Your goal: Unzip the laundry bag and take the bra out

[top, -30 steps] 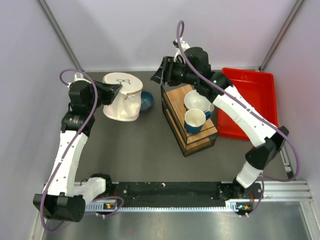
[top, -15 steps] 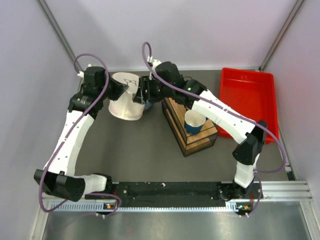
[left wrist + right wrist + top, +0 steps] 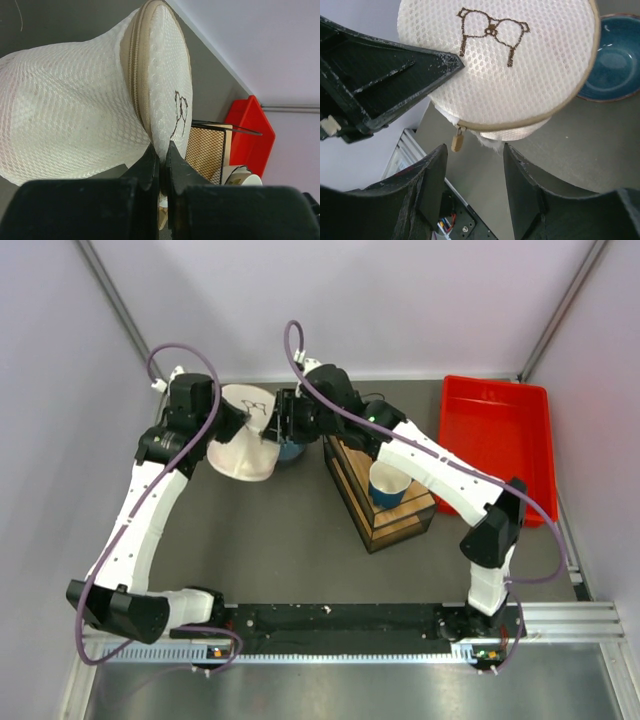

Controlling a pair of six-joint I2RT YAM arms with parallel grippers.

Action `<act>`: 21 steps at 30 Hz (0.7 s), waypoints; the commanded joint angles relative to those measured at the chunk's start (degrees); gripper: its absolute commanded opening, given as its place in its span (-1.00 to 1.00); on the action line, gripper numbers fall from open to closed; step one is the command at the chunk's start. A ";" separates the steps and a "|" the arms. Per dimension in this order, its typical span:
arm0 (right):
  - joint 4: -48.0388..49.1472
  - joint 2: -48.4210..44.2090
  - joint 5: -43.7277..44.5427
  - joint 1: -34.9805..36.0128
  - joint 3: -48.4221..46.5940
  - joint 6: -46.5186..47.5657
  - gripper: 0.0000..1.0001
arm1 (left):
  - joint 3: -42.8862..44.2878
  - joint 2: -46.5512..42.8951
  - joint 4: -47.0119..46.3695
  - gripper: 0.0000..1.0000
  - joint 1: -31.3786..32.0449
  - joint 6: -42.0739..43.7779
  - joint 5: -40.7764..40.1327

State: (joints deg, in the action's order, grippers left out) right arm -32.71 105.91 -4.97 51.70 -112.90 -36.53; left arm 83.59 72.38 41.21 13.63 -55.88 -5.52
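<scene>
The laundry bag is a white mesh cylinder tilted at the back left, its round end with the black line drawing facing up-right. My left gripper is shut on the rim of that round end, by the tan zipper band. My right gripper is open just beside the bag's round end, with the tan zipper pull hanging between and just beyond its fingertips, not touched. In the top view the right gripper sits at the bag's right side. The bra is hidden; only white fabric shows through the mesh.
A blue bowl sits right behind the bag. A wire-and-wood rack holds a blue cup right of centre. A red tray lies at the far right. Walls close the back and sides.
My right arm swung left from above the rack to the bag's right side. My left arm dipped slightly, still shut on the bag's top rim, and the bag has tipped.
</scene>
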 commanded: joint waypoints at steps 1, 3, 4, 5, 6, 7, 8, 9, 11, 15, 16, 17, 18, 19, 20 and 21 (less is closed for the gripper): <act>2.39 2.20 -2.23 1.29 -3.73 0.76 -0.02 | 6.04 -0.93 -2.02 -1.00 1.92 5.24 -2.91; 2.91 2.37 -2.41 1.56 -3.82 1.82 -0.02 | 9.99 0.73 0.97 -1.00 3.59 7.70 -5.55; 3.44 2.72 -3.54 1.56 -4.08 2.17 -0.02 | 11.06 1.27 1.76 -1.00 4.03 8.32 -6.25; 3.62 2.90 -3.81 1.56 -4.52 2.60 -0.03 | 12.11 1.88 3.07 -1.00 4.39 9.11 -7.13; 3.79 2.99 -4.16 1.56 -4.69 3.13 -0.03 | 13.69 2.50 3.52 -1.00 5.00 9.99 -7.57; 4.05 3.16 -4.69 1.65 -4.78 3.74 -0.03 | 14.05 2.59 3.61 -1.00 5.09 10.35 -7.66; 4.06 3.25 -5.04 1.56 -4.78 4.01 -0.04 | 14.32 2.85 3.61 -1.00 5.35 10.70 -7.75; 4.23 3.25 -5.13 1.56 -4.70 4.36 -0.04 | 14.58 2.94 3.70 -1.00 5.44 11.14 -7.58; 4.67 2.82 -5.75 1.56 -4.35 5.24 -0.06 | 14.41 3.12 3.70 -1.00 5.44 11.32 -7.58; 7.39 -0.07 -5.93 1.56 -0.92 5.77 -0.06 | 13.53 3.03 3.70 -1.00 5.44 12.72 -8.54; 7.74 -0.61 -5.32 1.65 -0.13 5.77 -0.06 | 13.35 3.12 3.79 -1.00 5.44 12.90 -9.07; 8.36 -1.14 -5.22 1.56 0.92 5.86 -0.05 | 13.26 3.03 3.79 -1.00 5.44 13.16 -9.42; 9.06 -1.84 -5.31 1.56 1.19 5.86 -0.05 | 13.26 3.12 3.79 -1.00 5.44 13.51 -9.51; 9.41 -2.02 -5.66 1.56 1.28 5.69 -0.05 | 13.26 3.12 3.70 -1.00 5.44 13.69 -9.68; 9.59 -2.11 -6.01 1.56 1.02 5.42 -0.05 | 13.26 3.21 3.79 -1.00 5.44 13.86 -9.69; 9.68 -2.02 -6.80 1.56 0.76 5.16 -0.05 | 13.44 3.12 3.79 -1.00 5.44 14.04 -9.69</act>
State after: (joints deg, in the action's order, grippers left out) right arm -27.81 108.05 -10.33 52.45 -111.68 -31.92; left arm 96.01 76.07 47.53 18.94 -44.12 -13.26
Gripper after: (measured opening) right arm 0.474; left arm 0.045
